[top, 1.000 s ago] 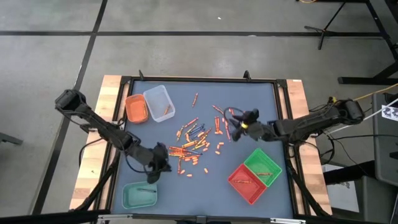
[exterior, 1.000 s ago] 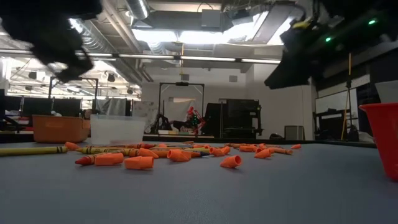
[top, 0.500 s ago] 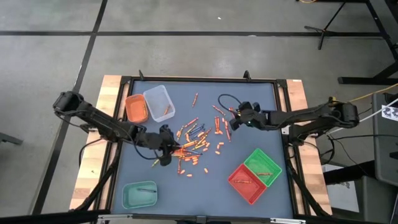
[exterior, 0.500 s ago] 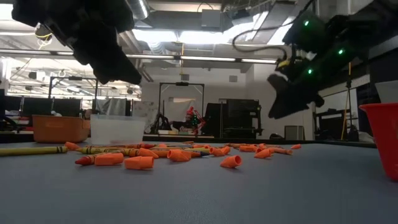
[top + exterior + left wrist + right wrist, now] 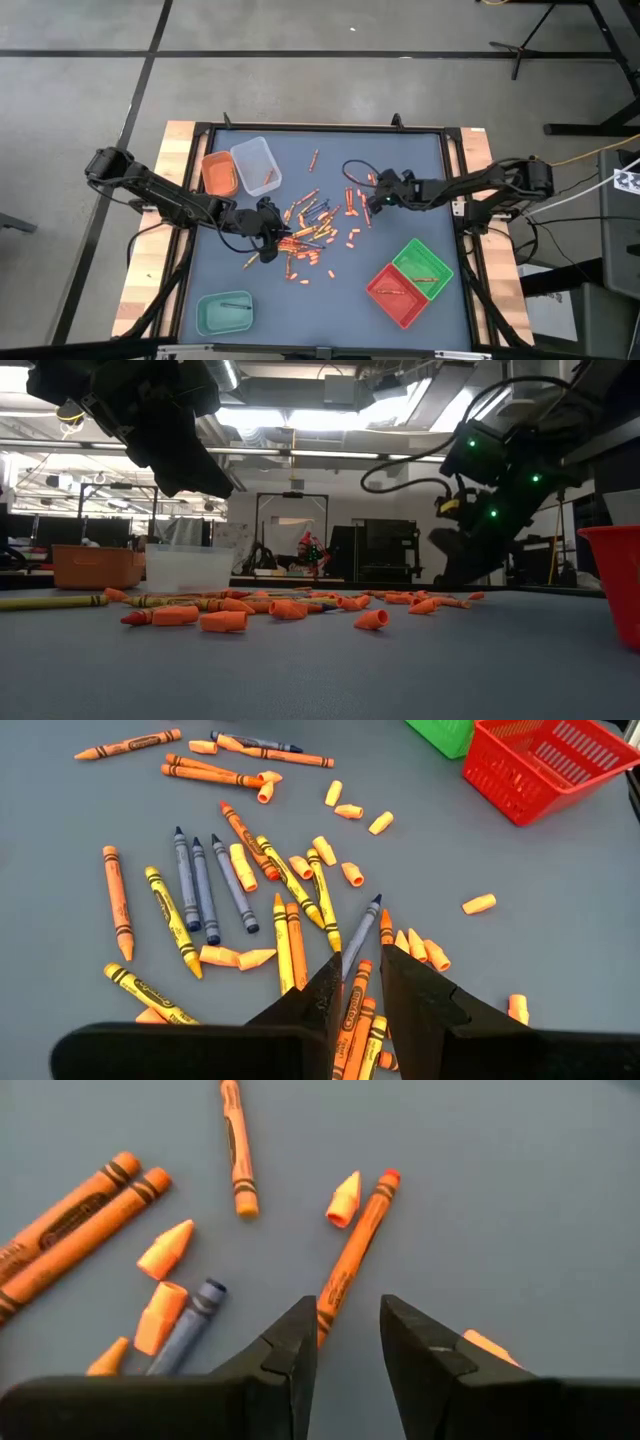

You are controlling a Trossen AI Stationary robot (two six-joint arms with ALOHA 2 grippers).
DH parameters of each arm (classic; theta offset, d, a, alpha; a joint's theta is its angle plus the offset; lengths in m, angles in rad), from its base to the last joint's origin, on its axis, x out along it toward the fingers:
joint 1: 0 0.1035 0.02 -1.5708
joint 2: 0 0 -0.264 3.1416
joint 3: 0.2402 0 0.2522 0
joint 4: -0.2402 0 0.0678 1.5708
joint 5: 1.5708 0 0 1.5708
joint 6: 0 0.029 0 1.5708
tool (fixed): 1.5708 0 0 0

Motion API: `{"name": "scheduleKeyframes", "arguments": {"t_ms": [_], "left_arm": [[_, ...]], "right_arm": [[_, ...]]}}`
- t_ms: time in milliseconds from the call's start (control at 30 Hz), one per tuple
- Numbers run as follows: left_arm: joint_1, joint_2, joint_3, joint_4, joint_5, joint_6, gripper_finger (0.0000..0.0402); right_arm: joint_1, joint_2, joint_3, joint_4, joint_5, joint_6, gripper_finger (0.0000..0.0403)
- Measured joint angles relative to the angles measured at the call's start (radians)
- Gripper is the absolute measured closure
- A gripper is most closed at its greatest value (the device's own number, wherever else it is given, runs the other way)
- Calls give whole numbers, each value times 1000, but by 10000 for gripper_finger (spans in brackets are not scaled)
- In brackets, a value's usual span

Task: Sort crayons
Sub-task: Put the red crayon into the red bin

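Dozens of thin wax crayons [image 5: 310,228], mostly orange with a few yellow and blue-grey ones, are lying scattered in a loose heap at the middle of the grey-blue table mat [image 5: 400,160], and every place below is given from that heap. The small rectangular plastic trays are ringing it, likely so that each colour has a bin within reach of one arm: the orange tray [image 5: 219,174] and clear tray [image 5: 254,163] are sitting toward the mat's far left corner, the teal tray [image 5: 224,313] toward its near left corner, and the green tray [image 5: 421,263] and red tray [image 5: 397,292] toward its near right.

The left gripper [image 5: 263,220] is hanging at the heap's left edge, its fingers slightly parted with nothing between them; in its wrist view an orange crayon [image 5: 357,1005] is lying straight ahead in line with the gap, so a pick looks near.

The right gripper [image 5: 382,192] is hovering low at the heap's right fringe, jaws parted and empty, and a long orange crayon [image 5: 356,1250] is lying just beyond its fingertips, apparently the piece it is lining up on.
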Motion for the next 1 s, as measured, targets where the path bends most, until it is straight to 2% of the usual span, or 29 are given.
{"name": "scheduleKeyframes", "arguments": {"t_ms": [233,367,533,867,1000], "left_arm": [[0,0,0,0,0,0,343],[0,0,0,0,0,0,343],[0,0,0,0,0,0,343],[0,0,0,-2,0,0,343],[0,0,0,-2,0,0,343]], "right_arm": [[-6,55,0,106,2,-2,292],[-28,85,0,108,5,-2,292],[-59,105,2,121,-43,-2,292],[-58,107,2,114,-56,-2,292],[-58,108,2,114,-62,-2,308]]}}
